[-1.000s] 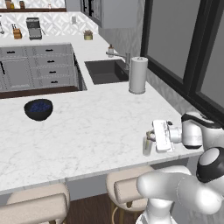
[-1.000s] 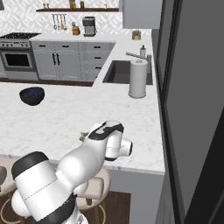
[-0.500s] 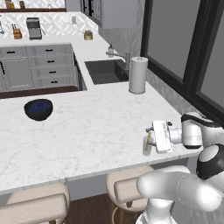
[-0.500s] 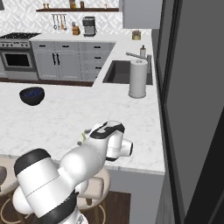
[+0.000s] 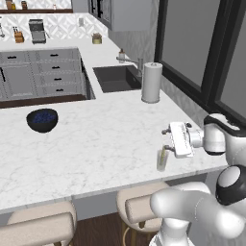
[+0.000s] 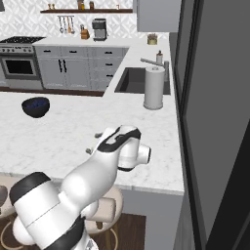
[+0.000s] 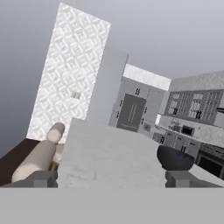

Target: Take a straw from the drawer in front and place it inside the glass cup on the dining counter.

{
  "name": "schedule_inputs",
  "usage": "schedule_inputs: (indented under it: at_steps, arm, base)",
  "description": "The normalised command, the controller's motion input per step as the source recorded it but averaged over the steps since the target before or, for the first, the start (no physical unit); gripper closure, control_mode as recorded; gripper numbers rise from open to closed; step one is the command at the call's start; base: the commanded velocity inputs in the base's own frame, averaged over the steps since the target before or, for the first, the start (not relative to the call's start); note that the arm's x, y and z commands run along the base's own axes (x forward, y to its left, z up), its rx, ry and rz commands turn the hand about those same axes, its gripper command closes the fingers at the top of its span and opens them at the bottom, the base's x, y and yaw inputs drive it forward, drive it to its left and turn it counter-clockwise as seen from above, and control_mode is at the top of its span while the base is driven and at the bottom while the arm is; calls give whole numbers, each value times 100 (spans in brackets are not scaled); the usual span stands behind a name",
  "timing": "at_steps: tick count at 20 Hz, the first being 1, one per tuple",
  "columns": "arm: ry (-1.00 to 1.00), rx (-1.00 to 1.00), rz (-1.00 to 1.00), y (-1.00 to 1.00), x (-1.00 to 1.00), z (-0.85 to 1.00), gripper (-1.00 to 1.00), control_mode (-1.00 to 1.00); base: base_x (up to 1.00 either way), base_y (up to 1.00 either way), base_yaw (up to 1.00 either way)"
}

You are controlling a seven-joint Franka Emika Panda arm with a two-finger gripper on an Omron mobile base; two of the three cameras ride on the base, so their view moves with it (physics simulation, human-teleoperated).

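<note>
The glass cup (image 5: 162,161) stands near the front edge of the dining counter (image 5: 96,144). In it leans the thin yellow straw (image 5: 163,155). My gripper (image 5: 166,139) hovers just above the cup and slightly to its right, lying level with its fingers pointing left. It is open, and nothing sits between the fingers. From the right base view my own arm covers the cup, and the gripper (image 6: 93,142) pokes out to the arm's left. In the hand view the fingertips (image 7: 43,178) stand wide apart over the counter top (image 7: 109,157). The drawer is out of view.
A black bowl (image 5: 42,119) sits at the counter's left. A white paper-towel roll (image 5: 151,82) stands by the sink (image 5: 117,78) behind the cup. Beige stools (image 5: 43,226) line the counter's front. Dark window panels (image 5: 192,53) rise at the right.
The gripper has gone from shut to wide open above the cup, and the straw now rests in the cup. The arm has barely moved.
</note>
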Motion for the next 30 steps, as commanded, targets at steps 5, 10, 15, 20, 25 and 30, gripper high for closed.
schedule_inputs:
  at_steps: [5,10,15,20,25,30]
  arm:
    - [9,-1,-5,32,-2,59,-100,-100]
    - [14,-8,-9,67,0,33,-100,-100]
    - [15,-13,-10,78,0,21,-100,-100]
    - [12,-15,-10,78,0,19,-100,-100]
    - [10,-16,-10,77,0,20,-100,-100]
    - [6,-16,-10,73,0,34,-100,-100]
  base:
    - [0,0,0]
    - [0,0,0]
    - [0,0,0]
    - [0,0,0]
    - [0,0,0]
    - [0,0,0]
